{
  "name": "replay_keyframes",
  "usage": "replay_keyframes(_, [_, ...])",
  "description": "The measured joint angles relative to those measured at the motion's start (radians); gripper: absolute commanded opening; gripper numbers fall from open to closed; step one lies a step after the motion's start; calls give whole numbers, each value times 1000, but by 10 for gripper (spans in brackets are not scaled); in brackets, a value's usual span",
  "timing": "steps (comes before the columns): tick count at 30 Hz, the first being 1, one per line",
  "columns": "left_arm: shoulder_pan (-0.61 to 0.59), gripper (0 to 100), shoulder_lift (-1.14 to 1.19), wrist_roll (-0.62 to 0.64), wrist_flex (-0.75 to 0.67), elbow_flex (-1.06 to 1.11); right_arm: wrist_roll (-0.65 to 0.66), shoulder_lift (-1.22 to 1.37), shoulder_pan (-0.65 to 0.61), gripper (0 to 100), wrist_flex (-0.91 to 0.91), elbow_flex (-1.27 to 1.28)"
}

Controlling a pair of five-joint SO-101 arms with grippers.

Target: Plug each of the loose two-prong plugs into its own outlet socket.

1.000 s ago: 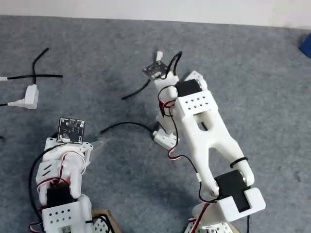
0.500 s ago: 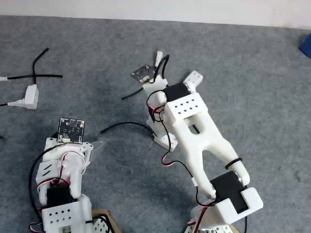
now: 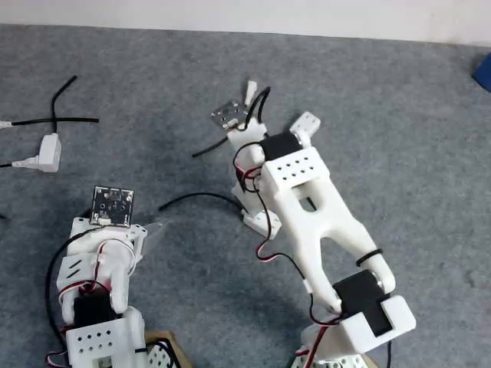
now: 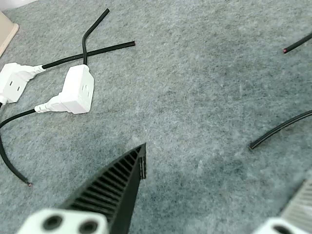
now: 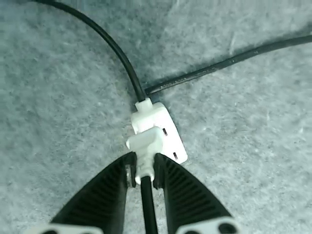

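Note:
My right gripper is shut on a white two-prong plug whose black cord runs back between the fingers. The plug is right at one edge of a white outlet socket lying on the grey carpet, with two slots showing beside it. From above, that socket peeks out beneath the right arm near the middle. Two more white sockets lie farther off, with one visible at the far left from above. My left gripper is open over bare carpet, holding nothing.
Loose black cable pieces lie about: a crossed pair at the far left, a short one near the right wrist, and the socket's lead between the arms. A blue object sits at the right edge.
The right arm has swung a little to the left over the middle socket, then nearly stopped. The left arm has not moved.

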Motion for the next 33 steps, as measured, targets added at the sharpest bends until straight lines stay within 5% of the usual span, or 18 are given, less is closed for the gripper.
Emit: replay_keyframes(33, [0, 453, 0, 0, 0, 0, 0, 0, 60, 8, 15, 3])
